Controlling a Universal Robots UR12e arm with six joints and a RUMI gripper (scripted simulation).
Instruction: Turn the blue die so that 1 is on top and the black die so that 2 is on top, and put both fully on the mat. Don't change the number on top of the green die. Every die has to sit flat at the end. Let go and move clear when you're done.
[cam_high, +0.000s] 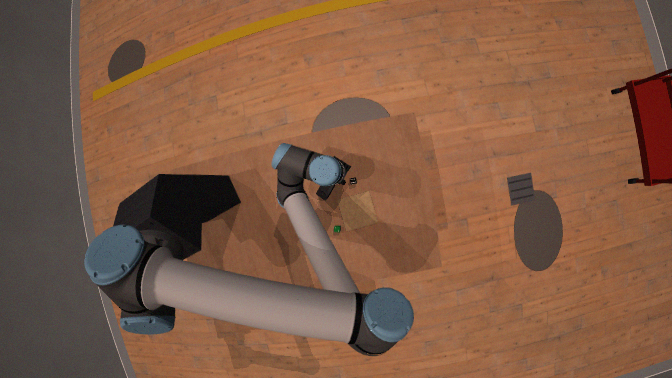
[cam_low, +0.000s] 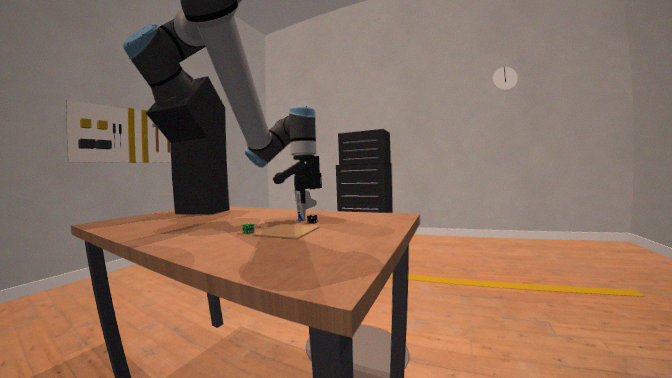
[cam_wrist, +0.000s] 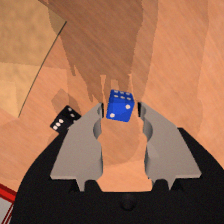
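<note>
The blue die (cam_wrist: 120, 106) (cam_low: 300, 218) lies flat on the table just off the mat. My gripper (cam_wrist: 120, 103) (cam_low: 300, 214) (cam_high: 344, 181) points down over it, with a fingertip on each side of the die and a small gap on both sides; it is partly open and holds nothing. The black die (cam_wrist: 65, 119) (cam_high: 353, 180) (cam_low: 312, 218) lies close beside the blue one, also off the mat. The tan mat (cam_high: 357, 210) (cam_low: 287, 230) (cam_wrist: 20, 50) is bare. The green die (cam_high: 337, 229) (cam_low: 248, 229) lies by the mat's near-left edge.
The wooden table (cam_low: 300, 280) (cam_high: 400, 150) carries the robot's black pedestal (cam_low: 200, 165) (cam_high: 175, 200) at its back left. A black drawer cabinet (cam_low: 364, 172) stands behind the table. A red cart (cam_high: 652, 125) stands far to the right on the floor.
</note>
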